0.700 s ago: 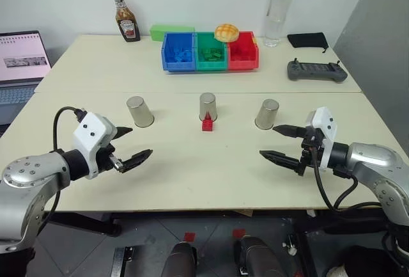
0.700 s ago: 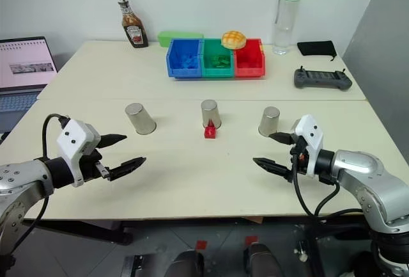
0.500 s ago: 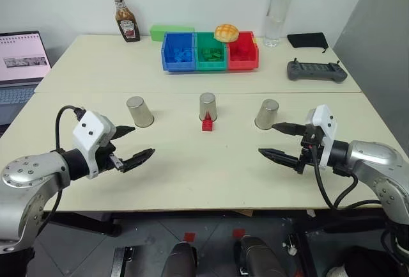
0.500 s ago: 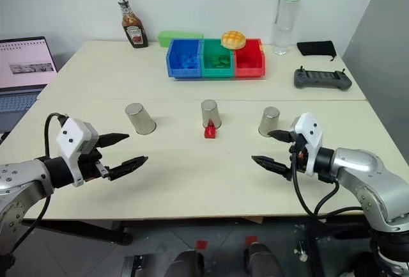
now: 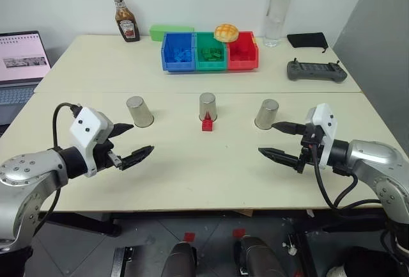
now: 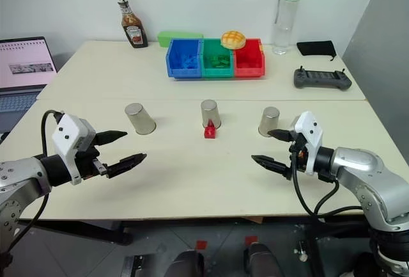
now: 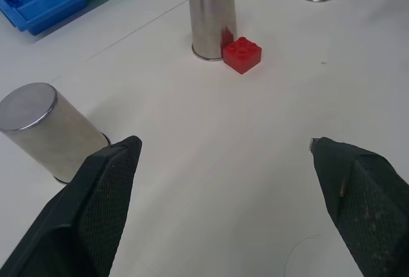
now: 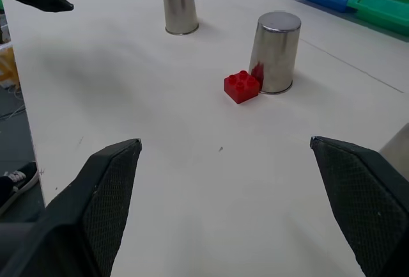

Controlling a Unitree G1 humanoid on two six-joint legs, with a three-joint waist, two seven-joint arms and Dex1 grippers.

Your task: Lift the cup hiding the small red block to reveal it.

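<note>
At the far left a laptop (image 5: 22, 66) sits open beside the worktop (image 5: 192, 168). The left pincer (image 5: 131, 142) hovers above the worktop's near left part with its two black fingers spread wide and nothing between them.

Just beyond it stands the left cup (image 5: 139, 111), mouth down. A sauce bottle (image 5: 126, 23) stands at the back left, with a flat green box (image 5: 171, 31) next to it.

The middle cup (image 5: 208, 106) is also upside down, near the worktop's centre. The red block (image 5: 207, 124) lies in the open on the worktop, right at the near side of that cup's base; in the wrist views it looks to be touching the cup or all but touching it. No cup covers it.

Behind, a row of three bins stands side by side: blue (image 5: 178, 52), green (image 5: 210, 52), red (image 5: 243, 50), with a yellow bun-like thing (image 5: 226, 32) on top at the back.

The right cup (image 5: 266, 114) stands mouth down too. A clear bottle (image 5: 280, 10) with a pale green cap stands at the back.

The right pincer (image 5: 276, 139) hangs over the worktop just beside the right cup, its fingers wide apart and empty, the upper tip close to that cup. Farther back on the right lie a grey controller (image 5: 317, 70) and a black pouch (image 5: 307, 39).
</note>
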